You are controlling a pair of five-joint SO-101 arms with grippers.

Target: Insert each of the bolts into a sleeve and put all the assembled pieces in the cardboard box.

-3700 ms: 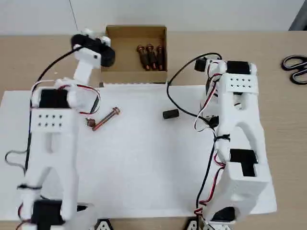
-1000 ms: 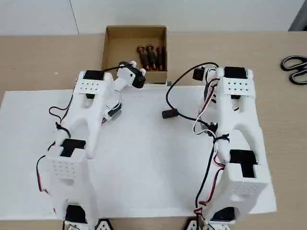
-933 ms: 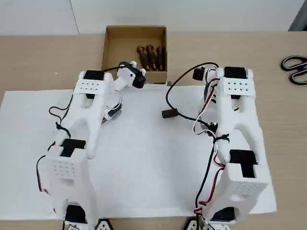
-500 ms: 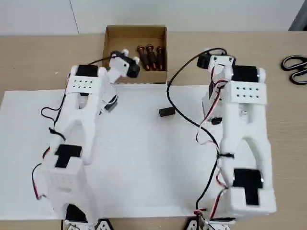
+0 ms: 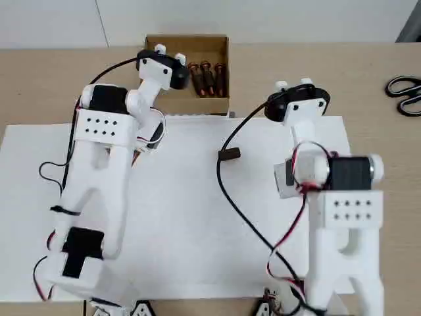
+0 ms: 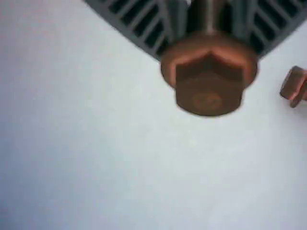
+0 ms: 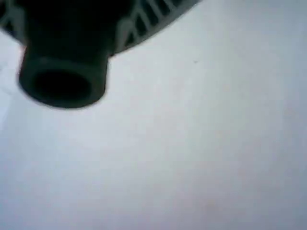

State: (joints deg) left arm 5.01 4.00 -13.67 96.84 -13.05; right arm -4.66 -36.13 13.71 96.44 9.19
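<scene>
On the far part of the white sheet (image 5: 184,224), a small black piece (image 5: 229,155) sits by the right arm's cable. I can't tell whether it's a spare sleeve or a cable fitting. Nearer me, my right claw (image 5: 297,100) hangs over the sheet's far right part, closed around a black sleeve (image 7: 62,79) with its bore end left free. It looks light, stiff and round, so I'd grip it mid-body. My left claw (image 5: 163,66), over the sheet just in front of the cardboard box's left part, is clamped on the shank of a copper bolt (image 6: 208,81) behind the hex head. The bolt is hard and dense, probably slick. Three assembled pieces (image 5: 206,78) lie in the box. From above, both claws' tips are hidden, and another copper part (image 6: 293,86) is cut off at the left wrist view's edge.
</scene>
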